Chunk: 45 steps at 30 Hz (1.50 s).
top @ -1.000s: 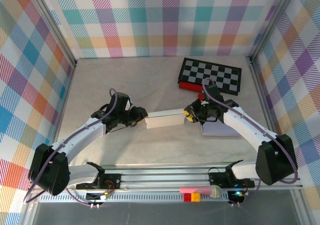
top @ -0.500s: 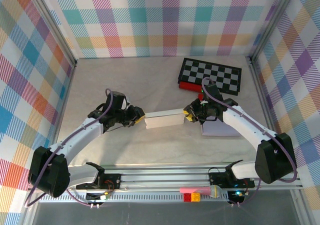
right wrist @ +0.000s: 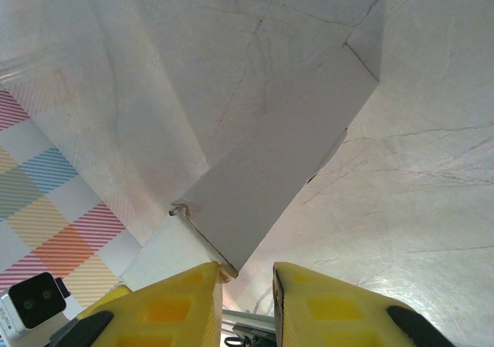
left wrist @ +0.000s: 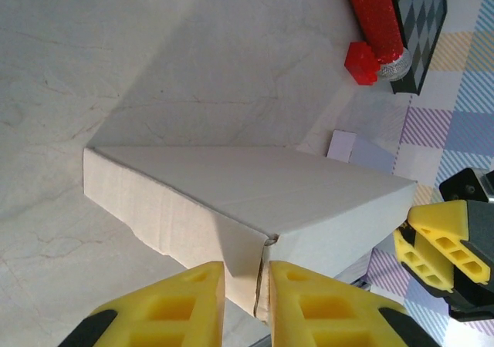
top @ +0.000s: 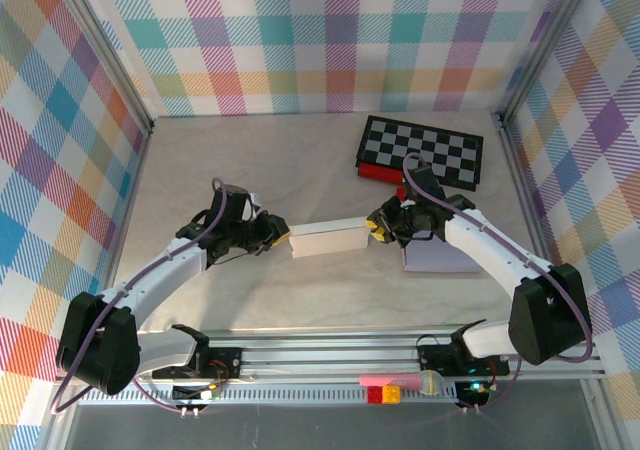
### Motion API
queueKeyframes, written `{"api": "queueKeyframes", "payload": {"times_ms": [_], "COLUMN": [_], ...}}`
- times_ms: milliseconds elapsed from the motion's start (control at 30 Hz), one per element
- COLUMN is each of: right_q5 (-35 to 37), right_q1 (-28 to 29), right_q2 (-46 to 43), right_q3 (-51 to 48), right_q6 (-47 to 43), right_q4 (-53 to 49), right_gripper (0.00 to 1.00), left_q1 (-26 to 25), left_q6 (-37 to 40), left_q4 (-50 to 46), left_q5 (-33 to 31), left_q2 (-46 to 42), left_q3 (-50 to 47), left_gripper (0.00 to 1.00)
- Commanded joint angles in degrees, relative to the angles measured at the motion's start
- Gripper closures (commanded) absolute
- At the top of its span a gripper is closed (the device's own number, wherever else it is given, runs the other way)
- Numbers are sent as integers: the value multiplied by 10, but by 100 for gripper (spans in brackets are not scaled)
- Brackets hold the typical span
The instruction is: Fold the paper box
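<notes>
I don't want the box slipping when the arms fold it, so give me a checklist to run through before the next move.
1. Left gripper on the paper box: ok, the box's end seam sits in the narrow gap between its fingers.
2. Right gripper grip: cannot tell; the box's corner touches one finger, with a gap beside it.
3. Box spanning both grippers: ok in the top view.
4. Fold finished: cannot tell.
5. Checkerboard and red block apart from the box: ok.
6. Table under the right arm: not ok, a pale sheet lies there.
</notes>
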Motion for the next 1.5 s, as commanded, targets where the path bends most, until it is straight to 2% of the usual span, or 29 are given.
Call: {"api": "queueKeyframes", "payload": {"times_ms": [0, 233, 400, 467, 533, 667, 833, 933, 1067, 1200, 1400, 1467], "right_q5": [35, 34, 29, 27, 37, 44, 25, 11, -17, -37, -73, -85], "right_q1": [-3, -3, -3, -2, -1, 2, 12, 14, 20, 23, 23, 23], "right_q2": [21, 25, 23, 19, -2, -57, -59, -25, 27, 56, 82, 90], "right_q3": [-8, -9, 3, 27, 47, 14, -52, -42, -15, -32, -77, -91], "right_q6": [0, 2, -15, -38, -47, 23, 157, 181, 189, 180, 111, 81], "right_q4": [-77, -80, -75, -73, -67, 17, 125, 144, 138, 165, 297, 345], "right_gripper": [77, 77, 76, 70, 60, 36, 25, 21, 21, 28, 46, 48], "left_q1": [2, 3, 2, 0, -4, -13, -27, -35, -47, -66, -119, -121], "left_q6": [31, 60, 71, 78, 88, 102, 103, 103, 100, 100, 126, 121], "left_q4": [-72, -79, -88, -96, -110, -116, -113, -113, -114, -103, -77, -76], "left_q5": [-30, -37, -38, -39, -42, -52, -59, -64, -74, -95, -151, -160], "left_q2": [24, 39, 26, 20, 17, 19, 25, 24, 18, -2, -50, -67], "left_q3": [-46, -68, -54, -36, -11, 15, 25, 28, 28, 14, -21, -32], "left_gripper": [81, 90, 91, 90, 91, 91, 91, 91, 91, 91, 88, 84]}}
